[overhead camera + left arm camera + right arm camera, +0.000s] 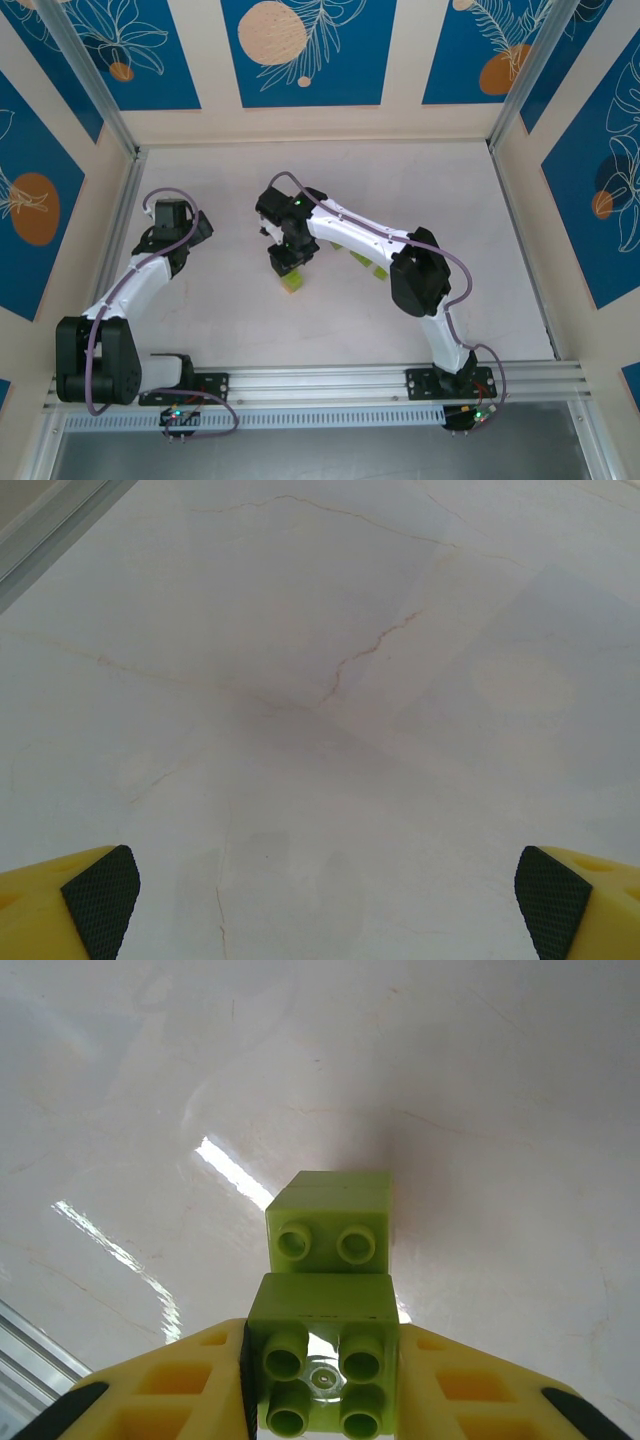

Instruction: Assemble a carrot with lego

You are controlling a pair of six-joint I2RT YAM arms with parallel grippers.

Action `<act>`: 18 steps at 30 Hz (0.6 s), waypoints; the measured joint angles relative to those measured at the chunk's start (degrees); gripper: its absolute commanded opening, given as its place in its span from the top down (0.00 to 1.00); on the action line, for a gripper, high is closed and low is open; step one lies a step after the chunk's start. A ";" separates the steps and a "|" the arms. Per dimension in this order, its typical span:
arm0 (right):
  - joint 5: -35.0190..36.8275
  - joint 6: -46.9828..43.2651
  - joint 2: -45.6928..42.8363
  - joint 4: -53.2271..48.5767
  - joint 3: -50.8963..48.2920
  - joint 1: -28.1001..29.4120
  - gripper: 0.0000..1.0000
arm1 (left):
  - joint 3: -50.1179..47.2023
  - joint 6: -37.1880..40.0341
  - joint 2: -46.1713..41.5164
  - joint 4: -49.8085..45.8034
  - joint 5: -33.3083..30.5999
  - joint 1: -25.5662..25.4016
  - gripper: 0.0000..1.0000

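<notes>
R claw (320, 1390) round lime lego stack (328, 1260); long axis fwd past fingertips

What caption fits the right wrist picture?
Right arm's yellow fingers pinch a stepped stack of lime-green plastic bricks.

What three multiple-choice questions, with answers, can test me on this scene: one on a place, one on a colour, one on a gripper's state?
1. Where is the second lime-green brick?
A. just ahead of the held brick
B. on the aluminium rail
C. against the back wall
2. What colour is the held brick?
A. orange
B. lime-green
C. blue
3. How is the left gripper?
A. shut on a brick
B. shut, empty
C. open
Answers: 1 A, it sits just beyond the brick in the right gripper; 2 B, body and studs are lime-green; 3 C, its fingers stand far apart over the table.
</notes>
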 measured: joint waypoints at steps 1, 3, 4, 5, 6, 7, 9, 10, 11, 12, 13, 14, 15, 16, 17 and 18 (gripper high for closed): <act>0.20 0.00 0.00 -0.11 0.00 0.00 0.66 | 0.00 0.00 0.00 0.00 0.00 0.00 0.01; 0.70 0.00 0.11 -0.42 0.00 0.07 0.66 | 0.00 0.00 0.00 0.02 0.00 0.00 0.01; 0.83 0.00 0.22 -0.59 0.02 0.09 0.66 | 0.00 0.00 0.00 0.02 0.00 0.00 0.01; 0.87 -0.02 0.22 -0.59 0.07 0.11 0.66 | 0.00 0.00 0.00 0.00 0.00 0.00 0.01; 1.01 -0.02 0.24 -0.72 0.11 0.15 0.66 | 0.00 0.00 0.00 0.00 0.00 0.00 0.01; 1.05 -0.02 0.26 -0.74 0.11 0.22 0.66 | 0.00 0.00 0.00 0.00 0.00 0.00 0.01; 1.07 0.00 0.33 -0.72 0.15 0.33 0.66 | 0.00 0.00 0.00 0.00 0.00 0.00 0.01; 1.05 0.00 0.33 -0.68 0.20 0.37 0.66 | 0.00 0.00 0.00 0.00 0.00 0.00 0.01; 1.05 0.00 0.37 -0.72 0.33 0.44 0.66 | 0.00 0.00 0.00 0.00 0.00 0.00 0.01; 1.05 0.00 0.44 -0.66 0.37 0.48 0.66 | 0.00 0.00 0.00 0.00 0.00 0.00 0.01; 1.05 0.00 0.46 -0.66 0.37 0.48 0.66 | 0.00 0.00 0.00 0.02 0.00 0.00 0.01; 1.05 0.02 0.46 -0.68 0.37 0.55 0.66 | 0.00 0.00 0.00 0.00 0.00 0.00 0.01; 1.03 0.02 0.46 -0.68 0.37 0.59 0.66 | 0.00 0.00 0.00 0.00 0.00 0.00 0.01; 1.03 0.02 0.52 -0.70 0.37 0.63 0.66 | 0.00 0.00 0.00 0.00 0.00 0.00 0.01; 1.05 0.02 0.55 -0.66 0.42 0.68 0.66 | 0.00 0.00 -0.02 0.00 0.00 0.00 0.01; 1.05 0.02 0.59 -0.70 0.46 0.70 0.66 | 0.00 0.00 -0.02 0.00 0.00 0.00 0.01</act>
